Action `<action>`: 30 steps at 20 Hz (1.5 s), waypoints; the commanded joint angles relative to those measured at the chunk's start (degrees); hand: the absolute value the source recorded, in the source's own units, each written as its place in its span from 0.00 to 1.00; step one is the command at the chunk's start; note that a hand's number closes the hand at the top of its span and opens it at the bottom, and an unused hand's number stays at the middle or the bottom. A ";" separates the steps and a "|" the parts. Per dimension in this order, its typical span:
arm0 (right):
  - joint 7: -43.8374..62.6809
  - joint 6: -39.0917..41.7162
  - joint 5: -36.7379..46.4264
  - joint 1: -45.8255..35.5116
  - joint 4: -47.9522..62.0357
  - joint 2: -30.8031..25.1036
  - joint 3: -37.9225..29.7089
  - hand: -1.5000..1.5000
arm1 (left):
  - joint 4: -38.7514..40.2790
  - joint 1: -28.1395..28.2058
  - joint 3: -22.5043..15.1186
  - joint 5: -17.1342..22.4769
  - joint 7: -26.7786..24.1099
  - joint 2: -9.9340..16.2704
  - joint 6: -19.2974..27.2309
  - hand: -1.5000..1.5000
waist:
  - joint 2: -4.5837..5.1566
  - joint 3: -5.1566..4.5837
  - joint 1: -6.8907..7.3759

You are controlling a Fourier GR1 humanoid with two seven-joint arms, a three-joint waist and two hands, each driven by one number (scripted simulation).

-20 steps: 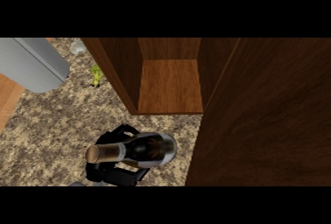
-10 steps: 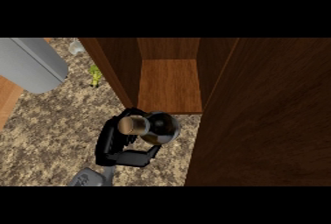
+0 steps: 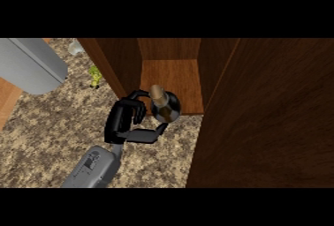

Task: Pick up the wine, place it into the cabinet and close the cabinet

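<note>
Head view, left hand [image 3: 128, 121]: it comes up from the grey forearm [image 3: 91, 170] at about 7 o'clock of the view's centre. Its black fingers [image 3: 134, 99] curl round the left side of the wine bottle, the thumb [image 3: 149, 133] hooking under it from below, so the hand is closed round the bottle.

Head view, wine bottle [image 3: 163, 103]: a dark bottle seen almost end-on, its pale tan top pointing toward 12 o'clock. It sits just above the view's centre, at the front lip of the cabinet shelf, overlapping that edge. Whether it rests on the shelf or hangs clear of it cannot be told.

Head view, cabinet [image 3: 120, 62]: brown wood, standing open. Its lighter shelf floor [image 3: 171, 73] lies at 12 o'clock of the bottle, between two darker side walls.

Head view, cabinet door [image 3: 267, 114]: a broad dark wooden panel filling the 3 o'clock side of the view, from top to bottom, just beside the bottle.

Head view, counter [image 3: 52, 137]: speckled tan stone, spreading from 6 to 9 o'clock under the hand and forearm.

Head view, grey box [image 3: 29, 64]: a rounded grey object at 10 o'clock, well apart from the hand.

Head view, small green thing [image 3: 95, 77]: beside the cabinet's left wall at 11 o'clock; too small to name.

Head view, right hand: it does not show.
</note>
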 commanded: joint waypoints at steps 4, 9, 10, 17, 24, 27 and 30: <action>4.85 0.01 0.99 2.85 -11.49 -0.84 -0.11 0.00 | 9.99 -7.06 3.05 -0.98 -0.20 -1.65 -2.68 1.00 | 0.12 -0.02 -0.07; 4.93 2.18 -4.56 3.76 -14.08 -3.54 -4.43 0.00 | 14.78 -11.62 4.31 -2.02 0.27 -3.67 -1.35 1.00 | 0.21 0.02 -0.35; 1.26 2.38 -5.66 3.47 -10.74 -1.72 -5.13 0.00 | 16.23 -12.66 5.00 -2.32 -2.15 -5.27 -0.72 1.00 | 0.28 0.06 -0.13; 2.06 2.25 -4.52 3.67 -11.16 -1.04 -4.06 0.00 | 25.46 -20.11 4.28 2.70 -4.03 -5.71 -0.81 1.00 | 0.44 -0.02 -1.22; -0.20 2.58 -3.30 5.90 -11.20 -0.80 -1.47 0.00 | 34.03 -28.15 4.38 6.74 -3.13 -5.74 1.99 1.00 | 0.48 -0.01 -2.22; -0.88 3.50 -5.24 4.92 -10.58 -0.71 -2.88 0.00 | 39.00 -31.85 4.97 6.76 -3.02 -5.74 2.83 1.00 | 0.67 0.00 -2.07; -3.20 4.52 -6.90 7.02 -10.70 -1.71 -4.27 0.00 | 44.60 -34.02 5.47 3.79 -3.18 -5.34 2.68 1.00 | 0.77 0.06 -2.29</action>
